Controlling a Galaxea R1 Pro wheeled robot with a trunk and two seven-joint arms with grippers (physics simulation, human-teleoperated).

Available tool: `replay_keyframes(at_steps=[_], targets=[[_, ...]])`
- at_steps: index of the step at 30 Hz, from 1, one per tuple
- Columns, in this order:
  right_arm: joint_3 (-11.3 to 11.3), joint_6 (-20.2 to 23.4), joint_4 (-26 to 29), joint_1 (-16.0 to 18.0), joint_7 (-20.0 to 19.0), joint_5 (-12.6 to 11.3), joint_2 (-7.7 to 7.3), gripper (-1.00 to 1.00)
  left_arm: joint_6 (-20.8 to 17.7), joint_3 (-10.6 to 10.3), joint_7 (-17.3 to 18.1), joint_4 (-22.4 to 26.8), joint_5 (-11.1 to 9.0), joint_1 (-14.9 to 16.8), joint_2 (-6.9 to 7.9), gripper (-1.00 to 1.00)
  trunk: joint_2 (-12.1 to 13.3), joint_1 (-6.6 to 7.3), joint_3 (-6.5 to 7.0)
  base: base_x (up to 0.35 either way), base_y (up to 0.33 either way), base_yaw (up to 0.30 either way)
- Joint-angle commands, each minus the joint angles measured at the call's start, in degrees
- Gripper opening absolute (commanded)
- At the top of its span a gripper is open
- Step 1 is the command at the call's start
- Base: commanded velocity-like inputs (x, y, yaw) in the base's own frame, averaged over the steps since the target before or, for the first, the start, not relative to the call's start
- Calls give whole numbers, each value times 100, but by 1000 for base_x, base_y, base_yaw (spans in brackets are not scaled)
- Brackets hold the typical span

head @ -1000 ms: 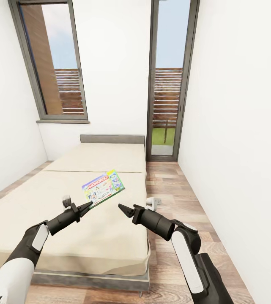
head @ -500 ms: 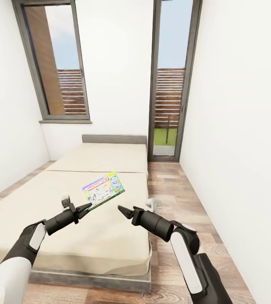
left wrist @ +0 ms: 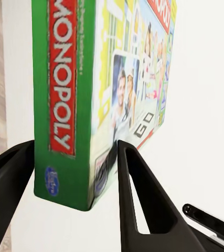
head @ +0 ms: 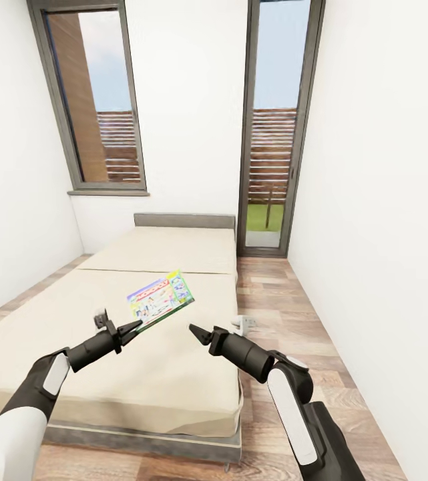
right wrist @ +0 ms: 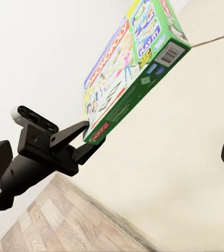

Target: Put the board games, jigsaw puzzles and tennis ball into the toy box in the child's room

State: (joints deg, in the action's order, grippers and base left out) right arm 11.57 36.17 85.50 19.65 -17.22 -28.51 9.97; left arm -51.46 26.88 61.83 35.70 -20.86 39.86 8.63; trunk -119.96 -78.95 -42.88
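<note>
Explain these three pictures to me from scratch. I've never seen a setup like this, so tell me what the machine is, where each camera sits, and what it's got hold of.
These are simulator renders of a wheeled robot with two arms, steered remotely by a person. The large picture comes from a camera on its head, looking forward and down over both arms into a white-walled room with a bed, a wood floor and tall windows. The other two pictures come from cameras mounted near each gripper, looking along its two fingers.

The left gripper is shut on the corner of a Monopoly board game, holding it up above the mattress. The left wrist view shows this close up: the green box edge sits clamped between the two black fingers.

The right gripper holds nothing; its fingers look apart. From the right wrist view you see the left gripper gripping the box from the side.
</note>
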Motion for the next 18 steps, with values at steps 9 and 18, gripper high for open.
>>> replay_keyframes(at_steps=[9, 18], targets=[[169, 33, -17, 3, 33, -7, 3, 100, -36, 12, -2, -2, -6, 4, 7, -100, 198, 111, 97, 0, 0, 42], [212, 30, -54, 3, 35, -1, 3, 100, -39, 12, -9, -2, -1, 4, 7, -100, 559, 308, 291, 0, 0, 124]])
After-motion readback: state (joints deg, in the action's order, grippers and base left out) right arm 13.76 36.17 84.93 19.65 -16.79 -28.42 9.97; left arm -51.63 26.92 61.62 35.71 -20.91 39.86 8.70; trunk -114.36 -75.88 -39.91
